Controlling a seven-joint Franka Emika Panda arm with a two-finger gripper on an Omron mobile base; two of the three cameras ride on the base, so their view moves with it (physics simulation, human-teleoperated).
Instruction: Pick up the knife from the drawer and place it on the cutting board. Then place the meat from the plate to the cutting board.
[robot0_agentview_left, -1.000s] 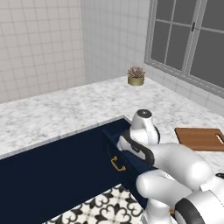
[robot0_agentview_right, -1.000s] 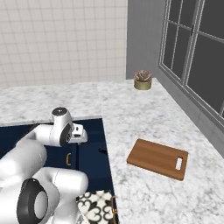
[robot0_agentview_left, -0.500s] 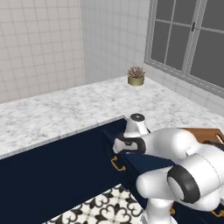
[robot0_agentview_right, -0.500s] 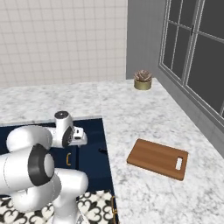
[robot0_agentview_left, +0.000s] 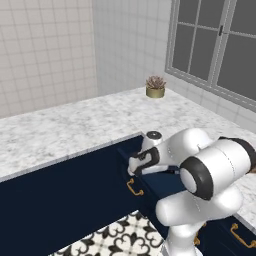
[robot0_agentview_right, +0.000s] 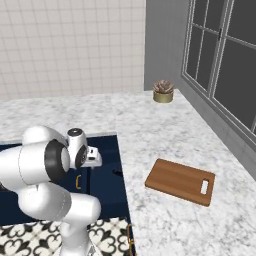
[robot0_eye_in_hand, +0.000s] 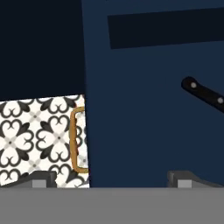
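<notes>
The tool (robot0_eye_in_hand: 109, 178) hangs over the open drawer (robot0_eye_in_hand: 148, 109), its two fingers spread as wide as they go and nothing between them. In the hand view the knife (robot0_eye_in_hand: 203, 94) lies inside the drawer, up and off to the right of the tool: only the black handle with its rivets shows, and the rest runs out of the picture at the right edge. The handle's long axis slants down toward the right in that view, so it sits at an angle to the line between the two fingertips (robot0_eye_in_hand: 183, 177) rather than square across it. The drawer's brass pull (robot0_eye_in_hand: 76, 140) stands at the left, just beside the patterned floor (robot0_eye_in_hand: 39, 135), on the far side of the tool from the knife.

From the base views the hand (robot0_agentview_left: 145, 161) points down into the drawer in front of the marble desk (robot0_agentview_left: 75, 127). The cutting board (robot0_agentview_right: 181, 181) lies on the desk well off to the robot's right, beyond the drawer's edge.

My reading is that the coming move turns on shifting the tool sideways toward the handle until it sits between the fingers, and turning the wrist so they close across the handle's width, before lowering
</notes>
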